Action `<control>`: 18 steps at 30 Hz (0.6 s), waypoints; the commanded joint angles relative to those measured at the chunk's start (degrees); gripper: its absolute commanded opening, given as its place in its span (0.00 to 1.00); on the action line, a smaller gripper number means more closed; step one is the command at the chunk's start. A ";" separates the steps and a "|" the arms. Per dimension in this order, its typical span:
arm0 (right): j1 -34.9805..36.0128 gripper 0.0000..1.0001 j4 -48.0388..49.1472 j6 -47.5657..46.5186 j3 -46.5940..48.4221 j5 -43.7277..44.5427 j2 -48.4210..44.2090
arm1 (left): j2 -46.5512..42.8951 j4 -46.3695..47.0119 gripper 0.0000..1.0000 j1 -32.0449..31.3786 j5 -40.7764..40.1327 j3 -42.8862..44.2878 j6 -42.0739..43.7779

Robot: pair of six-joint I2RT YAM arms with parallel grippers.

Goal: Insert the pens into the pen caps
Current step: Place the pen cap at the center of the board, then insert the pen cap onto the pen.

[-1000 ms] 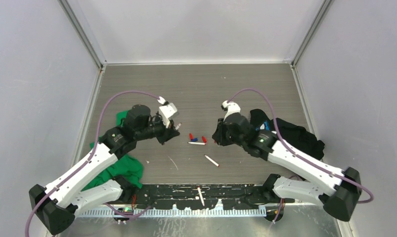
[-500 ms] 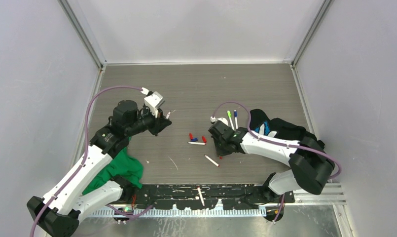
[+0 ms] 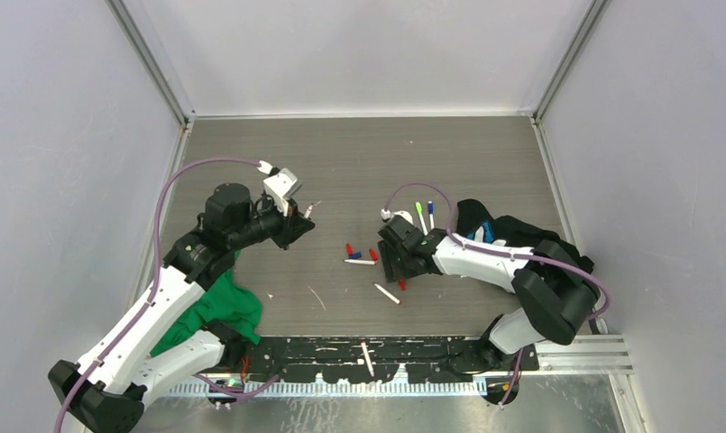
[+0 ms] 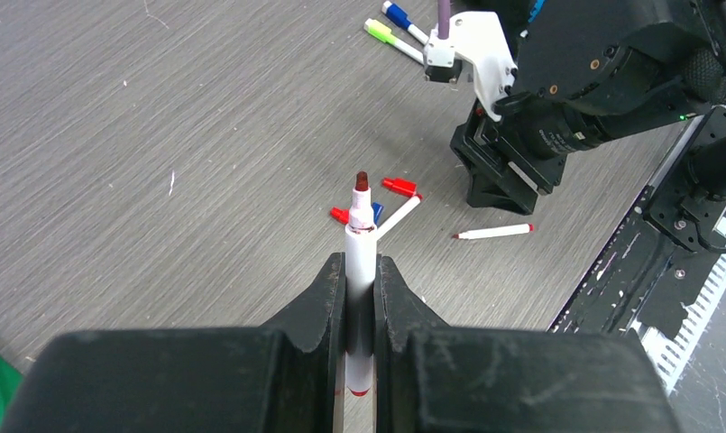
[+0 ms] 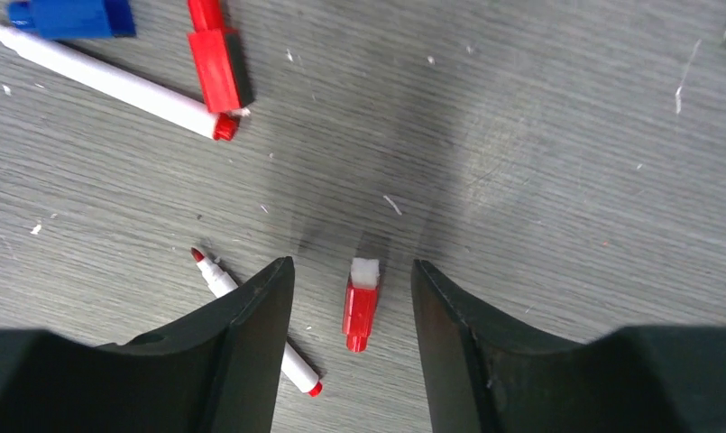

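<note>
Nearest you, a stray pen [image 3: 366, 358] lies across the black base rail [image 3: 431, 350], out of play for now. Just beyond it, your right gripper [image 5: 352, 264] has swung down in the last second from a raised pose. It now sits low over the table, fingers spread wide, with a red cap [image 5: 360, 307] lying loose between them. An uncapped pen [image 5: 216, 276] lies just beside that cap, partly hidden under one finger. This looks like the release of a cap just set down; opening should leave it there, though that pen may get nudged.

Further out, your left gripper [image 4: 360, 271] has drawn back and up. It is clamped on a red pen [image 4: 360, 216], bare tip pointing away toward the middle, ready to meet a cap. Between the arms lie a third pen [image 3: 360, 262], two more red caps [image 4: 398, 187] and a blue cap [image 4: 377, 213], close together. Past them, a green pen [image 3: 420, 216] and a blue pen [image 3: 430, 213], uncovered by the right arm's move, look already capped.

The table [image 3: 359, 162] is grey wood-grain, flecked with white scuffs. A green cloth [image 3: 210, 311] lies by the left arm and a black cloth [image 3: 521, 239] by the right. Pale walls [image 3: 359, 54] close it in on three sides.
</note>
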 commanded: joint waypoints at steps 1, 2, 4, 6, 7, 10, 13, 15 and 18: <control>-0.21 0.57 1.18 -2.73 6.67 1.31 -2.28 | -1.42 3.13 0.00 -0.30 1.19 1.94 -0.80; -0.20 0.57 1.41 -2.50 7.78 1.23 -2.18 | -1.41 3.15 0.00 -0.30 1.25 1.94 -0.87; -0.20 0.57 2.65 -1.02 9.53 1.01 -1.48 | -1.25 3.20 0.00 -0.30 1.19 1.91 -0.95; -0.20 0.52 5.26 2.08 10.15 1.21 -0.64 | -1.15 3.16 0.00 -0.30 1.20 1.91 -0.98; -0.16 0.50 6.83 3.88 10.14 1.87 -0.10 | -1.11 3.16 0.00 -0.35 1.22 1.95 -0.98; -0.16 0.50 10.64 9.14 10.35 3.13 2.02 | -1.18 3.16 0.00 -0.35 1.15 1.93 -0.98; -0.10 0.50 12.77 14.43 11.17 3.24 4.80 | -1.34 3.16 0.00 -0.30 1.00 1.83 -0.93; 0.26 0.50 12.82 17.17 12.35 3.74 7.11 | -1.29 3.16 0.00 -0.28 0.97 1.92 -0.98; 1.63 0.50 11.62 19.66 14.69 7.22 9.73 | -1.25 3.20 0.00 -0.39 1.23 1.87 -1.06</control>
